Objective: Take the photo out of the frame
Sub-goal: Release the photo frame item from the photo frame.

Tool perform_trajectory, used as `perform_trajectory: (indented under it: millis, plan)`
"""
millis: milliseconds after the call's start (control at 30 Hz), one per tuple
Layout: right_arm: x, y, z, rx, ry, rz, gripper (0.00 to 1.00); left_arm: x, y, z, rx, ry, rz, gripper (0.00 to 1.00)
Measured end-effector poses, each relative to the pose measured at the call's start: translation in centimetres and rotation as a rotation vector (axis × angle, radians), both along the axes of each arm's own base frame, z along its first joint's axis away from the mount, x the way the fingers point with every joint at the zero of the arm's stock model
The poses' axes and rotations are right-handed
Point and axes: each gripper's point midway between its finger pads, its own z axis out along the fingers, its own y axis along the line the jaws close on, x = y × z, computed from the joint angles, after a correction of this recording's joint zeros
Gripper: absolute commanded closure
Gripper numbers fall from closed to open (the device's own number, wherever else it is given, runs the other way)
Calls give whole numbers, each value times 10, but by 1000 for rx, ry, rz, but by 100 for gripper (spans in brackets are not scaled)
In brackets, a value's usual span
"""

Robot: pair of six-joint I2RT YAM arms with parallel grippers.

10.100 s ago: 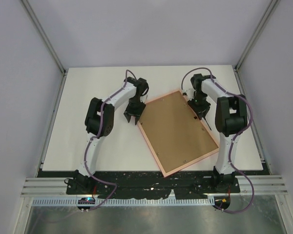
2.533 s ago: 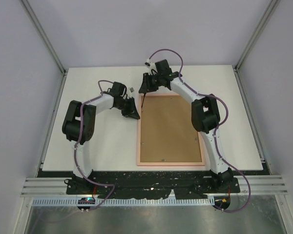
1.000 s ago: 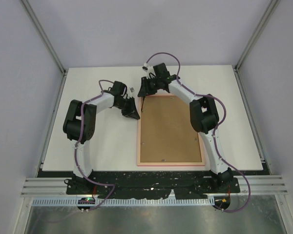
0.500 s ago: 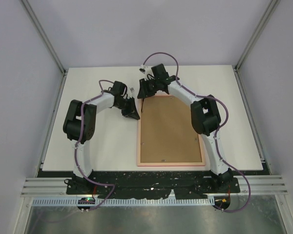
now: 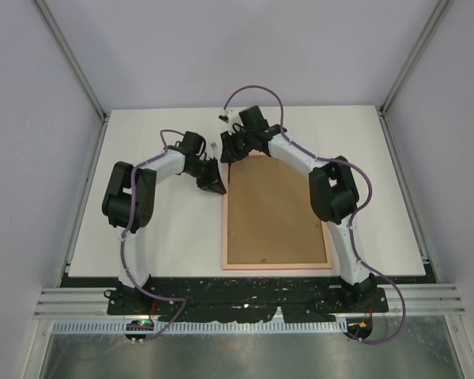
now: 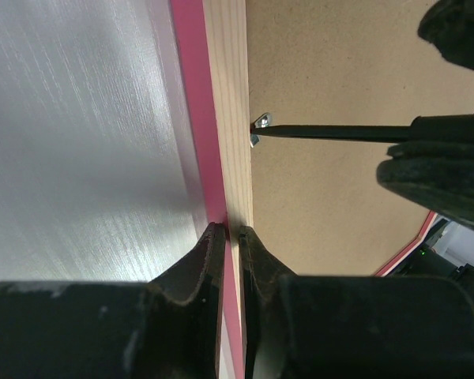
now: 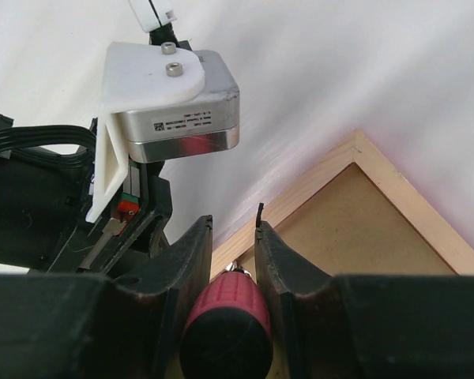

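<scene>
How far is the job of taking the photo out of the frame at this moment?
Done: the frame lies back up, the left tool pinching its left rail. In hand: the right tool holds a screwdriver, tip at a metal clip on that rail. Left: the backing board is in place and no photo shows, so it is not out yet.

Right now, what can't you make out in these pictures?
Photo: hidden in every view under the brown backing board of the face-down frame.
Screwdriver tip: right wrist view, blocked by its own red handle.
Left fingers: left wrist view, unclear whether they pinch the frame edge or only touch it.
</scene>
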Motion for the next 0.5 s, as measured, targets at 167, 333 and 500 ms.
perform_trajectory:
  millis: [167, 333, 500]
  plan:
    - [-2, 2, 0, -20, -33, 20, 92, 0, 0, 0, 0, 0, 0, 86]
    - [-8, 3, 2, -45, -73, 52, 92, 0, 0, 0, 2, 1, 1, 86]
    - [-14, 4, 3, -63, -113, 96, 92, 0, 1, 0, 4, 1, 2, 86]
